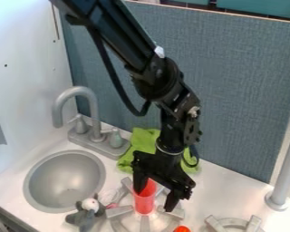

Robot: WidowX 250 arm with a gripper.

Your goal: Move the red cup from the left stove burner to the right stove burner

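My black gripper [154, 201] hangs low over the left stove burner [145, 223], with its fingers spread apart. Between them stands an upright orange-red cup [145, 198] on the burner. One finger is right at the cup's upper left side, and whether it touches is unclear; the other is off to the cup's right with a gap.
Left of the burner are a grey plush toy [87, 212], the sink [64, 181] and a grey faucet [94, 111]. A green cloth [145, 141] lies behind the gripper. At the front are a small orange-red object [182, 229] and, farther right, another burner [233, 223]. A grey post [285, 174] rises at right.
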